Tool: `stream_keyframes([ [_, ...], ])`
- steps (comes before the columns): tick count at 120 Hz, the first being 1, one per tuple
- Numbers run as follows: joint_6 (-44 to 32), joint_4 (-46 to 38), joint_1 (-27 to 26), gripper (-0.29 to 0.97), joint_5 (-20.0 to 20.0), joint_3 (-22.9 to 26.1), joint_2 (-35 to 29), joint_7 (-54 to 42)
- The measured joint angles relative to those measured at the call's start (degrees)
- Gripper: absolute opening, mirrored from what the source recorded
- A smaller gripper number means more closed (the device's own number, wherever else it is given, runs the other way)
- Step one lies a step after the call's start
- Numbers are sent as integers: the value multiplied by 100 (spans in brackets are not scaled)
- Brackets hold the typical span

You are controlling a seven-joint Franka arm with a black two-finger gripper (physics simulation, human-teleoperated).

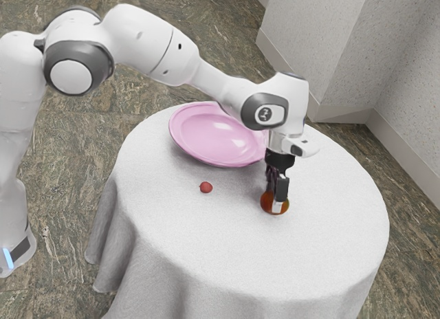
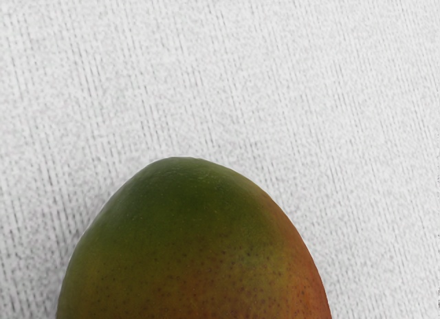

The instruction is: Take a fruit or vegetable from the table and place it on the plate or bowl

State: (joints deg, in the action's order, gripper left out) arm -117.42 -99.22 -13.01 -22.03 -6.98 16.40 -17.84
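A mango point(image 1: 274, 204), green shading to orange-red, lies on the white tablecloth toward the exterior view's right of centre. My gripper point(image 1: 276, 190) points straight down and has come low onto it, its black tip overlapping the fruit's top. In the wrist view the mango point(image 2: 196, 250) bulks large right under my hand, with bare cloth beyond it. A pink plate point(image 1: 206, 137) rests at the back of the table, a short way behind and to the left of the mango. A small red fruit point(image 1: 205, 188) sits alone in front of the plate.
The round table point(image 1: 227, 264) is draped in white cloth hanging over its edges. A pale wall corner point(image 1: 344, 51) stands behind on the right. My arm point(image 1: 172, 54) reaches over the plate's rear rim.
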Motion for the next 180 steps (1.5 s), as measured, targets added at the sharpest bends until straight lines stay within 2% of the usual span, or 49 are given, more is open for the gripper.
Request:
stream_keyframes([
  [22, -47, 197, -27, 68, -11, 5, 119, 45],
  [40, -114, -145, -53, 68, -59, -21, -190, 84],
  [56, -162, -220, -127, 67, -156, -23, -105, 114],
  [78, -341, -219, -134, 36, -177, -28, -136, 157],
  [87, -449, -218, -143, 30, -152, -26, -141, 191],
  [98, -559, -219, -160, 30, -126, -30, -164, 233],
  [106, -626, -264, -230, 27, -99, -97, -416, 267],
  [122, -718, -1149, -298, 27, -49, -533, -1695, 364],
  [132, -751, -1925, 57, 27, 44, -614, -2641, 436],
  [144, -770, -2543, 1319, 27, 195, -232, -3425, 512],
  [150, -771, -2638, 1706, 28, 241, -139, -3542, 542],
  [162, -767, -2689, 2109, 27, 294, -92, -3544, 589],
  [180, -768, -2672, 2298, 27, 396, -106, -3387, 644],
])
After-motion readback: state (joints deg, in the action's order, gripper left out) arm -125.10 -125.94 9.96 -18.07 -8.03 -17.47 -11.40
